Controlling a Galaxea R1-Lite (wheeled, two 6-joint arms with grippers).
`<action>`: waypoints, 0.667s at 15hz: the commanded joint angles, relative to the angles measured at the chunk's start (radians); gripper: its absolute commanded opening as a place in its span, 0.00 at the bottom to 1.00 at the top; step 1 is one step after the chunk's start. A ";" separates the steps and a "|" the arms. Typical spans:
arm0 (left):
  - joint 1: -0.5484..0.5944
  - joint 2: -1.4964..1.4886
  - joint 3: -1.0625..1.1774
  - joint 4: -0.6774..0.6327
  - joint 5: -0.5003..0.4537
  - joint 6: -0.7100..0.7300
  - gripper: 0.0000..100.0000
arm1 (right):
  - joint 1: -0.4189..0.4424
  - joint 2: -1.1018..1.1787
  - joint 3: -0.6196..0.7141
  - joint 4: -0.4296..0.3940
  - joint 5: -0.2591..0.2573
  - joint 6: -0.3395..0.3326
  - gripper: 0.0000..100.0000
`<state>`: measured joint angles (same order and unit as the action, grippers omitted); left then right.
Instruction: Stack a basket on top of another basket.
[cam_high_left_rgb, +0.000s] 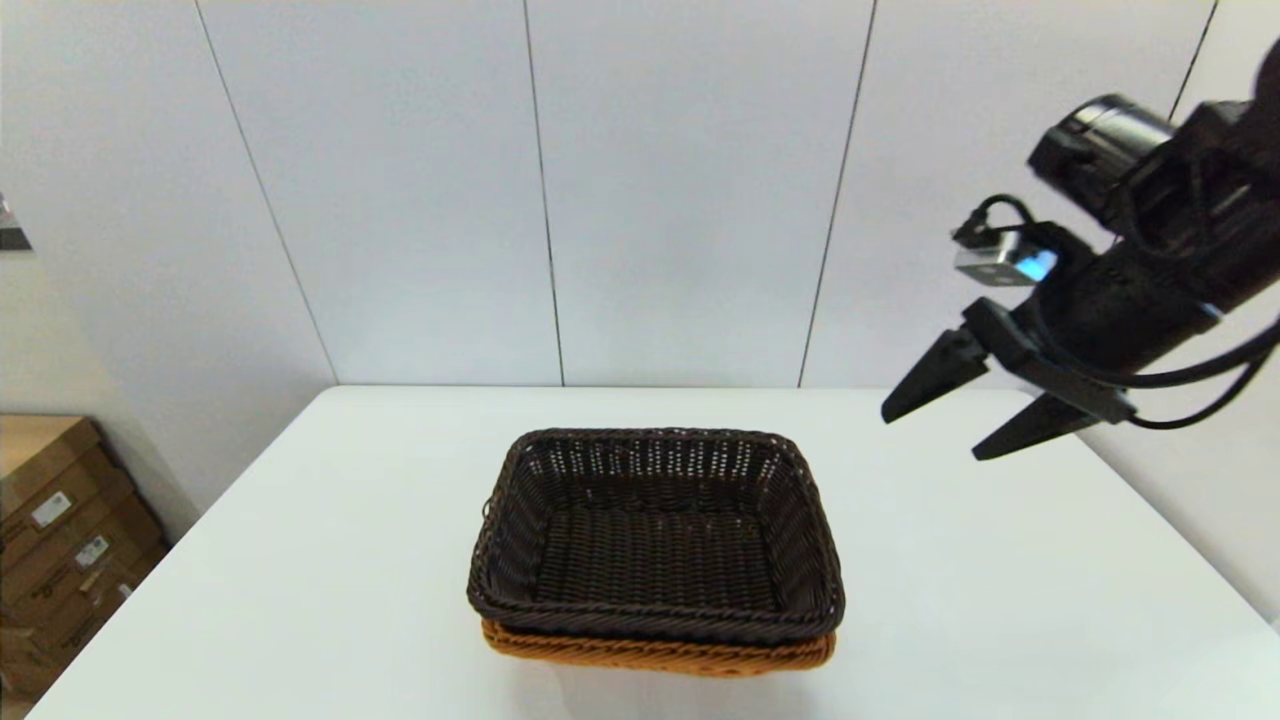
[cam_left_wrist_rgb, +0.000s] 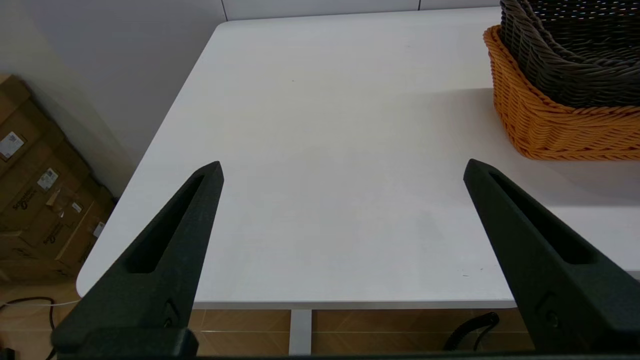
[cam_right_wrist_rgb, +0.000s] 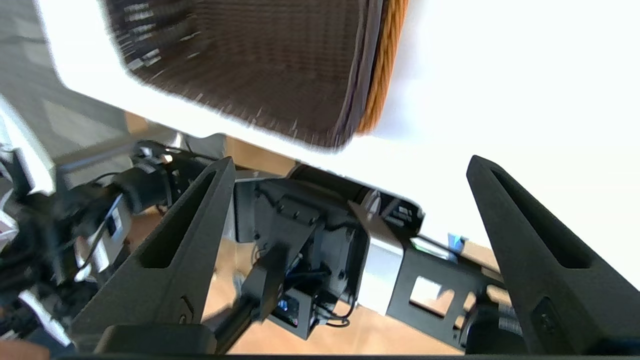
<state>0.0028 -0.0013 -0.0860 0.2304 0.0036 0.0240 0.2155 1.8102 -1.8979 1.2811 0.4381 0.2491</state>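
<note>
The dark basket (cam_high_left_rgb: 655, 535) sits nested in the orange-tan basket (cam_high_left_rgb: 660, 652), its rim standing above the other's, below and to the left of the right gripper (cam_high_left_rgb: 935, 425), whose fingers stand apart and empty, well above the table (cam_high_left_rgb: 1000, 600). The left gripper (cam_left_wrist_rgb: 342, 172) hangs spread and idle off the table's near edge, the stack to its right. The stack appears complete; the sound course is to clear the right arm upward and away, not crossing the rims.

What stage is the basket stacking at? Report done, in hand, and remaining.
Done: the dark brown woven wicker basket sits nested in the orange-tan woven wicker basket on the white table. In hand: nothing; the right gripper is open, raised off to the right, and the left gripper is open off the table's near edge. Remaining: nothing visible.
</note>
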 joint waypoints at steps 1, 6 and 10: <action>0.000 0.001 0.000 0.001 0.001 -0.001 1.00 | -0.073 -0.460 0.218 0.026 -0.022 0.018 1.00; 0.000 0.001 0.000 0.001 0.001 -0.001 1.00 | -0.077 -0.971 0.554 0.023 -0.122 0.099 1.00; 0.000 0.001 0.000 0.001 0.001 -0.001 1.00 | -0.228 -1.335 0.800 0.021 -0.159 0.068 1.00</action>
<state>0.0028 -0.0013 -0.0860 0.2304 0.0043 0.0230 0.1126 0.8443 -1.3257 1.2983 0.3140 0.3294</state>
